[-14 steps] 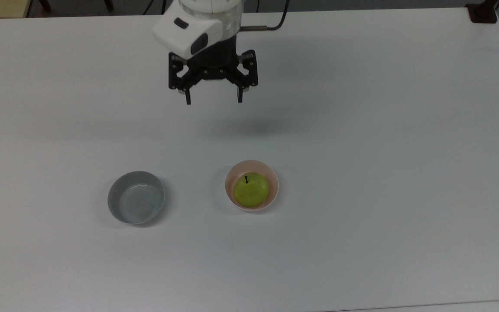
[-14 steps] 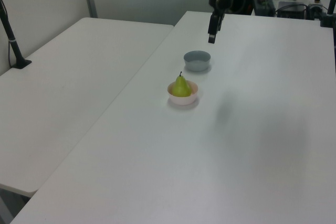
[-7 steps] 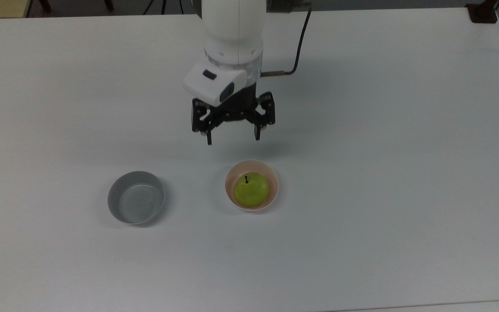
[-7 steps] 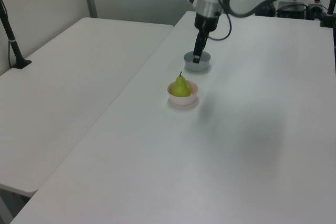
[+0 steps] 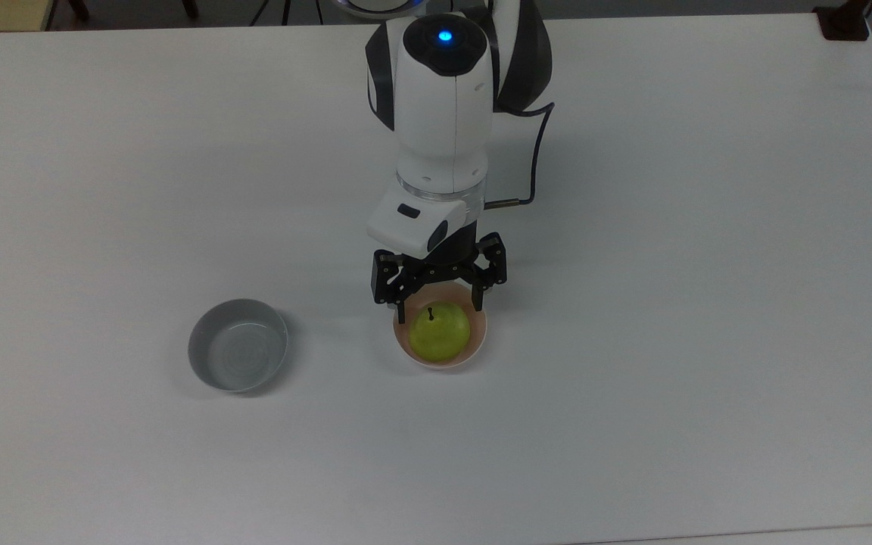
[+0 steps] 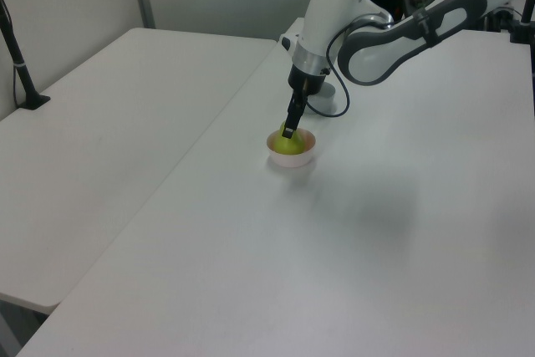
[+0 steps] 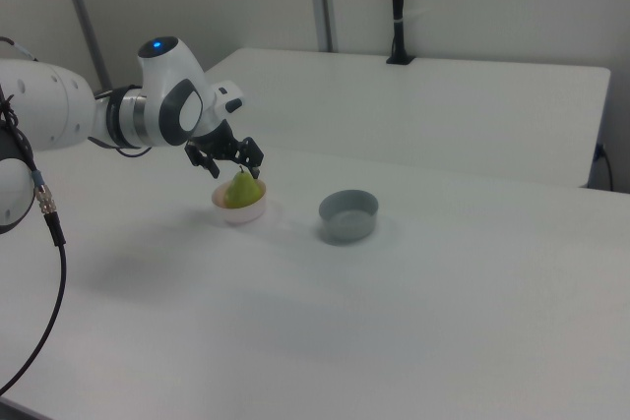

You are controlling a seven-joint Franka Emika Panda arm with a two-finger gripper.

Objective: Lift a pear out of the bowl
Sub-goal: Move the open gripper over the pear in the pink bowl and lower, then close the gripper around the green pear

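The pear (image 5: 440, 333) sits upright in the pale pink bowl (image 5: 481, 342) near the middle of the white worktop (image 5: 708, 303), its short dark stem pointing up. The grey bowl (image 5: 238, 355) stands well apart, toward the top view's left. The gripper (image 5: 440, 310) hangs over the far rim of the pink bowl with its fingers spread wide and holding nothing — one fingertip on each side of the pear's upper part in the top view, and level with the upper part of the fruit in the left view (image 6: 287, 132) and the right view (image 7: 234, 172).

The pear looks like a light, firm thing with a smooth and slightly glossy skin, so it is probably slippery and likely to squirt out if squeezed on a sloped part. It narrows toward the stem, and a pinch on that neck would tend to slide upward and off. The better hold, I judge, is lower down on the widest part of the body, with the fingers on opposite sides and the stem between them. The bowl wall stands close around the fruit, so the fingertips have little room to go down beside it — they may catch the rim, and the bowl seems light enough to tip or be dragged along. A moderate squeeze should be enough
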